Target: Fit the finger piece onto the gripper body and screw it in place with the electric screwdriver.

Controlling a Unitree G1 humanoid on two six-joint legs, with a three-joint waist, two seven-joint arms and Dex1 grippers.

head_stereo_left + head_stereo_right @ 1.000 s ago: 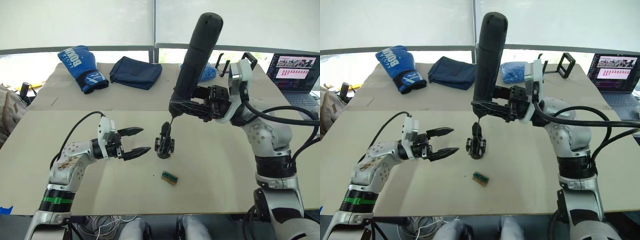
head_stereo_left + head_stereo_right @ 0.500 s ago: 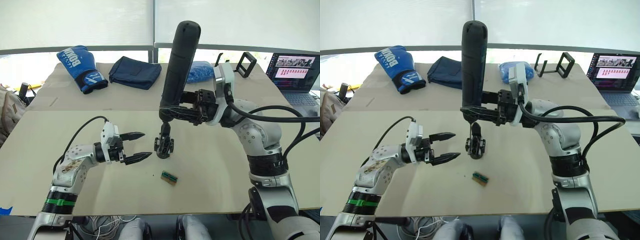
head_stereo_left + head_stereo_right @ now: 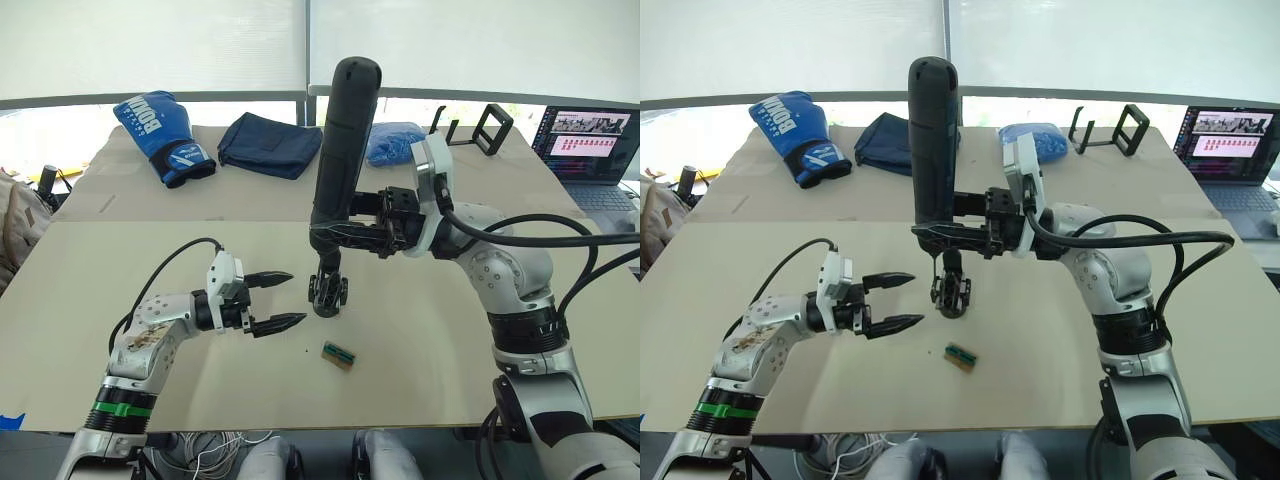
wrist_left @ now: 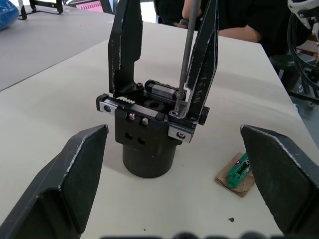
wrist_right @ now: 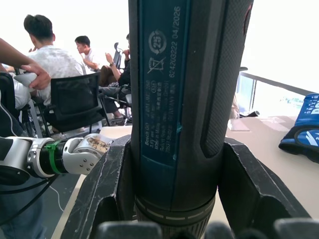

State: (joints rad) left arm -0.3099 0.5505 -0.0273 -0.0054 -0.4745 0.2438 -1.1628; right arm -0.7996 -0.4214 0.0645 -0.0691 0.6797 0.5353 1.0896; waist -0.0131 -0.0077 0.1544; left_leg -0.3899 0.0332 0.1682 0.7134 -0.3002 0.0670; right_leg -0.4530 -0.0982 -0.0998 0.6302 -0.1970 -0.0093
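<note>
The gripper body (image 3: 328, 292) stands on its round base mid-table, with two pointed black fingers rising from it. The finger piece (image 4: 207, 59) is the one beside the bit. My right gripper (image 3: 347, 234) is shut on the electric screwdriver (image 3: 340, 150), a thick black cylinder held nearly upright above the body. Its thin metal bit (image 4: 185, 59) comes down with the tip at the finger piece's base. My left gripper (image 3: 298, 296) is open just to the left of the body, touching nothing; its fingers (image 4: 75, 169) flank the body from a short distance.
A small green-and-brown block (image 3: 339, 355) lies just in front of the body. At the table's far side are a blue boxing glove (image 3: 165, 135), a navy cloth (image 3: 270, 143), a blue bundle (image 3: 395, 143), black stands (image 3: 480, 125) and a laptop (image 3: 590, 145). Seated people (image 5: 45, 55) are behind.
My right arm has swung the screwdriver leftward and more upright, bringing the bit onto the gripper body. My left gripper has shifted slightly nearer the front edge and stayed open.
</note>
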